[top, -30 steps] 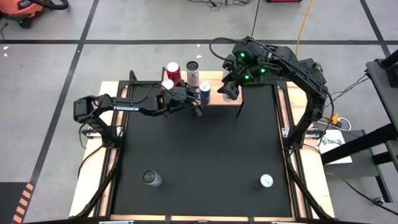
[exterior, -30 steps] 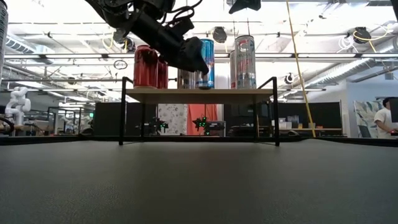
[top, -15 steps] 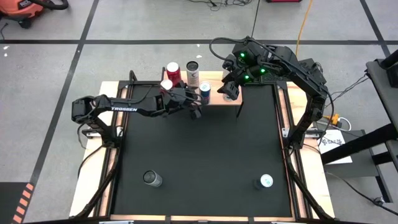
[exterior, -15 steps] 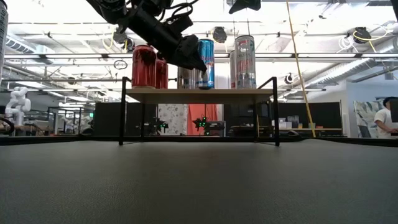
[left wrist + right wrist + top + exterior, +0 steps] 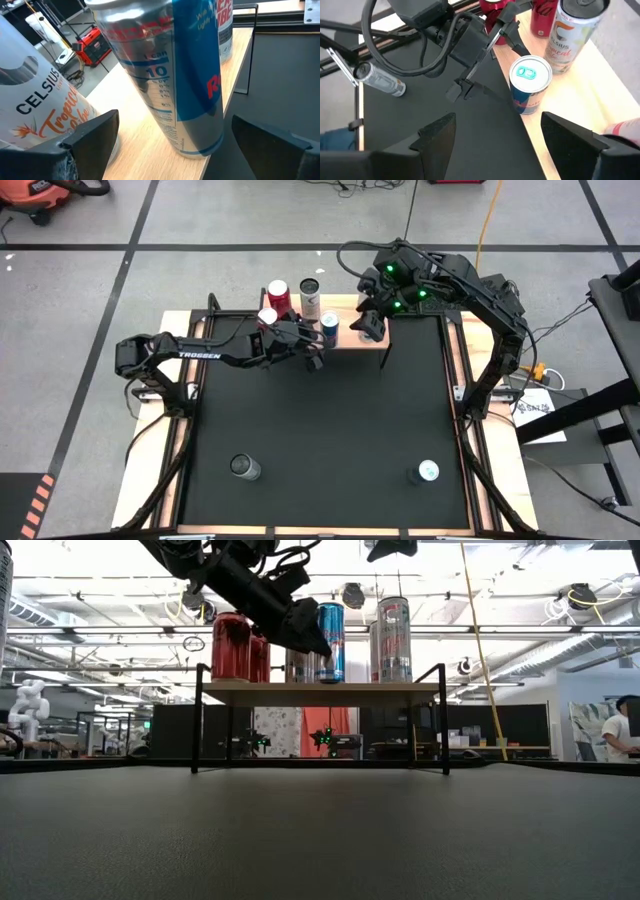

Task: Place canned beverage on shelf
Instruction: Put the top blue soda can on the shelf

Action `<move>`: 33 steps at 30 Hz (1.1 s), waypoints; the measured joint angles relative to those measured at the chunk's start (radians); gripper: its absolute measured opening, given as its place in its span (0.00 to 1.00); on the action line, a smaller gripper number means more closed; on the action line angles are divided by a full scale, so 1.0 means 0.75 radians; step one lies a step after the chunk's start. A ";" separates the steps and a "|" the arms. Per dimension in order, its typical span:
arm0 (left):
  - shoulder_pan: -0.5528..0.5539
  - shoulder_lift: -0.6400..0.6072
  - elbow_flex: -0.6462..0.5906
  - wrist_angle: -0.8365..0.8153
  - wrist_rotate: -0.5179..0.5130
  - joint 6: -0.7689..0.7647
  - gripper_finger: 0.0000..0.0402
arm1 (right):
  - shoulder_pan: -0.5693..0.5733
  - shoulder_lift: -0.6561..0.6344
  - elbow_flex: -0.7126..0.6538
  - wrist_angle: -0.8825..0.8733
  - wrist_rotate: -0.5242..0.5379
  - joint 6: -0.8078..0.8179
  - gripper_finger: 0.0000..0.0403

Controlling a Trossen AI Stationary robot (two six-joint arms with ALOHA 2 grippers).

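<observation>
Near edge of the black mat (image 5: 320,420): dark-topped can (image 5: 244,468) at 7 o'clock, silver-topped can (image 5: 426,472) at 5 o'clock, both upright, well apart. Farther back, at 12 o'clock, the shelf (image 5: 350,337) at the mat's far edge; in the low view its wood top (image 5: 320,690) sits on thin black legs. Blue can (image 5: 329,327) stands upright on the shelf's front edge, free. Left hand (image 5: 314,356) is just in front of it, fingers spread apart on either side of the can's line, nothing clamped; wrist view shows the blue can (image 5: 175,75) between the two open fingers (image 5: 92,135), not touched. Behind it on the shelf: white can (image 5: 309,296), red can (image 5: 278,297), and another red one (image 5: 268,317) partly hidden by the arm. Right hand (image 5: 370,323) hovers over the shelf at 1 o'clock, just right of the blue can, fingers apart, empty. Worktop (image 5: 175,330) wood edge shows around the mat.
</observation>
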 joint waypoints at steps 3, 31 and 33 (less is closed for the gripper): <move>0.000 0.000 0.000 -0.005 0.001 0.000 0.97 | 0.000 0.000 0.000 0.012 0.004 -0.022 0.68; -0.020 0.000 0.000 -0.112 0.020 -0.002 0.97 | -0.003 0.000 0.000 0.220 0.006 -0.102 0.68; -0.020 0.000 0.000 -0.138 0.021 -0.003 0.97 | -0.003 0.000 0.000 0.221 0.006 -0.105 0.68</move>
